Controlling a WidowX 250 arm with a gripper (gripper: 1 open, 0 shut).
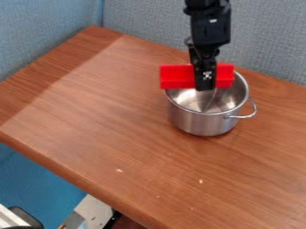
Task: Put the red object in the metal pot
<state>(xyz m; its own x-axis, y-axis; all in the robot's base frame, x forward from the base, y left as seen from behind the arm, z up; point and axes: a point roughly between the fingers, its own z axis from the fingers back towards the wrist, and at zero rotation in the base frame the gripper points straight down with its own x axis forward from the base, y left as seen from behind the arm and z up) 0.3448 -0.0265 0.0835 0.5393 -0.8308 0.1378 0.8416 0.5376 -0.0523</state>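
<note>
Red block point(180, 77) held in the pincer point(205, 82), over the pot point(206, 122), near its back rim. Pincer closed on the block's middle, jaws parted only by the block's thickness; exact fit of the tips too small to tell. Block roughly level, long side across the view, sticking out on both sides of the pincer, one end past the pot's rim on the image's left. Arm point(209, 20) reaching down from the top edge. Pot upright on the wooden tabletop point(102, 107), open, shiny, inside partly visible, loop handle out to the right. Grey-blue fabric panels point(269, 40) behind. Blue surface point(34, 183) beyond the tabletop edge, lower left.
</note>
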